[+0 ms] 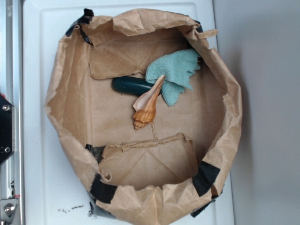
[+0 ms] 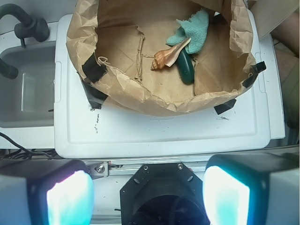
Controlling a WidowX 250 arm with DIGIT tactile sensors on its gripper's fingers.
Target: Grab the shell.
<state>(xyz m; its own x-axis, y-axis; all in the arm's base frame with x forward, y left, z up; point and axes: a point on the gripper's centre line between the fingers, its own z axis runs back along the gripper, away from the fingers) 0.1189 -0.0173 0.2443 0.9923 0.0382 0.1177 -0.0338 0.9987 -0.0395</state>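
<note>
**Where things sit in the bag**

The paper bag (image 1: 70,140) stands on the white tray, filling most of the exterior frame. Inside, the shell (image 1: 146,105) lies near centre, its tip resting over the oblong object (image 1: 129,86) to its upper left. The cloth (image 1: 176,75) lies upper right, overlapping that object. In the wrist view my end effector (image 2: 147,194) sits at the bottom, well apart from the bag.

A: Shell (image 1: 146,105) colours?
B: Orange-tan ridged spire, pale pink-cream tip.
A: Upper right of it?
B: Teal cloth (image 1: 176,70), with the dark green oblong (image 1: 131,85) upper left.
A: Around them?
B: Brown paper (image 1: 140,164), black tape (image 1: 205,178), white tray (image 1: 35,140). Gripper (image 2: 147,197) pads (image 2: 225,197) glow cyan.
</note>
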